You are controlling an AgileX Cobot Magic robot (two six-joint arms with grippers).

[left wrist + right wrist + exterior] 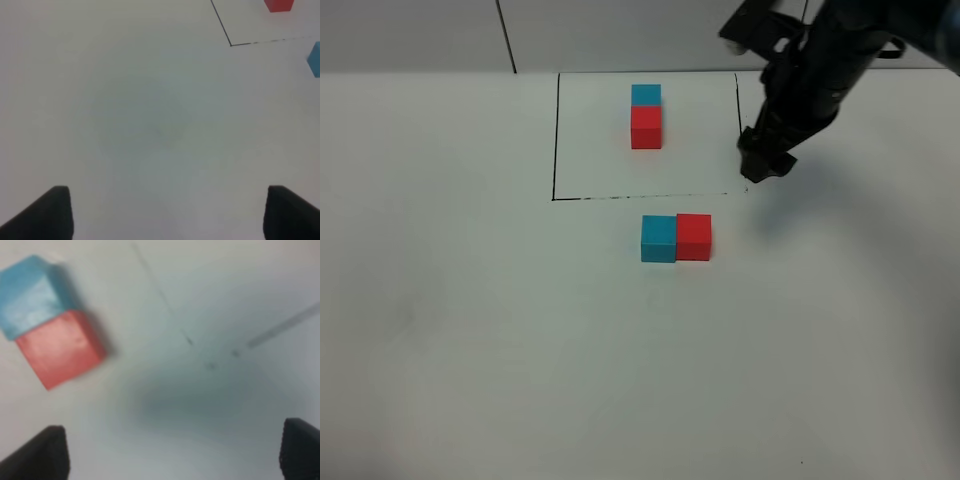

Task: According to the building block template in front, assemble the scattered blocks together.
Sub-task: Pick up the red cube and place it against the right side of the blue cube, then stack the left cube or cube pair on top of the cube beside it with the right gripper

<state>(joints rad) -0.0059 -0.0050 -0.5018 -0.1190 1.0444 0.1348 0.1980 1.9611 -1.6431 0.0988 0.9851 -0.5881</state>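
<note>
**Exterior high, then both wrists: the loose pair lies crosswise to the template**

Exterior high: my right gripper [758, 170] hangs over the near right corner of the thin black drawn rectangle [556, 140]. Inside that rectangle sits the building block template [646, 115], a small cyan-blue cube joined to a red one. It runs away from the camera with cyan at the far end. The scattered blocks, a small matte cyan-blue cube [659, 239] and a small matte red cube [694, 236], touch each other just outside the near line. Their long axis runs across the view, cyan left and red right, which I judge to be a quarter turn off the template. My left arm is out of this view, so I judge the right one nearer.

Left wrist: my left gripper [167, 215] is spread wide and empty, and the cyan-blue cube only shows at the picture's edge.

Right wrist: my right fingers [42, 455] stand wide apart, gripping nothing. The pair lies off to one side, red end nearer me.
</note>
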